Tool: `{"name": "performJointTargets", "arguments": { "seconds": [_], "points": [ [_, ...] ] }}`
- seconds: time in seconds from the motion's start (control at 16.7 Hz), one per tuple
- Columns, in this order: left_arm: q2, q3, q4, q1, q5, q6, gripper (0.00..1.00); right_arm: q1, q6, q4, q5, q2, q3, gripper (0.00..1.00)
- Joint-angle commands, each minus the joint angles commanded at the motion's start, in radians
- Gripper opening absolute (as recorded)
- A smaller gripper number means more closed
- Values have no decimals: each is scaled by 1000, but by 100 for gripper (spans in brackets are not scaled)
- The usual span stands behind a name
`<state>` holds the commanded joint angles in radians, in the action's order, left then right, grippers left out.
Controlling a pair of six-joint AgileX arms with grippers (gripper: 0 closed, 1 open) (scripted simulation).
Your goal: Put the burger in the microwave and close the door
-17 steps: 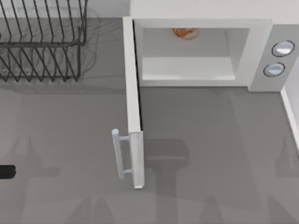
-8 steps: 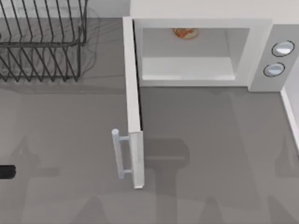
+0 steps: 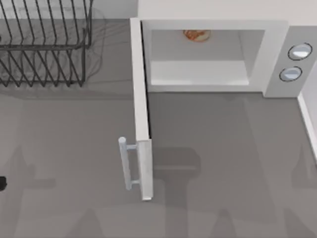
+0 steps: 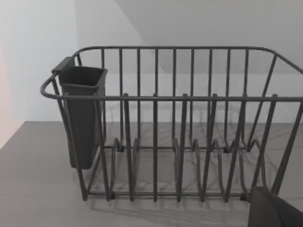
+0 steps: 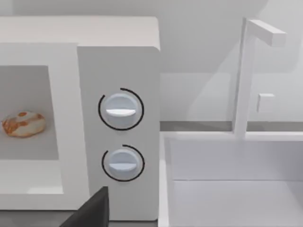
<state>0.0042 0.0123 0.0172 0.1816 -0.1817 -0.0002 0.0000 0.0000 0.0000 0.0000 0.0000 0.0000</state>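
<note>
Since a second ago the left arm [image 3: 1, 183] has slid almost out of the top view's left edge; its fingers' state I cannot tell. Burger [image 3: 196, 35] sits deep inside the microwave [image 3: 277, 34]. Push the door [image 3: 141, 109] shut from its handle [image 3: 124, 163] side, steadily.

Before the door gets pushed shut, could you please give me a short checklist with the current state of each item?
1. Burger inside the microwave: ok, it lies at the back of the cavity.
2. Burger clear of the opening's front edge: ok, it sits well back.
3. Door shut: not ok, it stands wide open, swung out toward the front of the table.
4. Handle free to reach: ok, nothing touches it.
5. Door's swing path clear: ok, bare table lies in front of the cavity; the rack stands on the far side of the door.
6. A tool near the handle: not ok, none is near it.
</note>
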Motion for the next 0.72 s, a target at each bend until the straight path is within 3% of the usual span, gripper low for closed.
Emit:
{"name": "performJointTargets", "arguments": {
  "seconds": [0.36,0.72],
  "points": [
    [5,13,17,182,-182,0,0,0,0,0,0,0,0,100],
    [6,10,18,193,-194,1,0,0,0,0,0,0,0,100]
  ]
}}
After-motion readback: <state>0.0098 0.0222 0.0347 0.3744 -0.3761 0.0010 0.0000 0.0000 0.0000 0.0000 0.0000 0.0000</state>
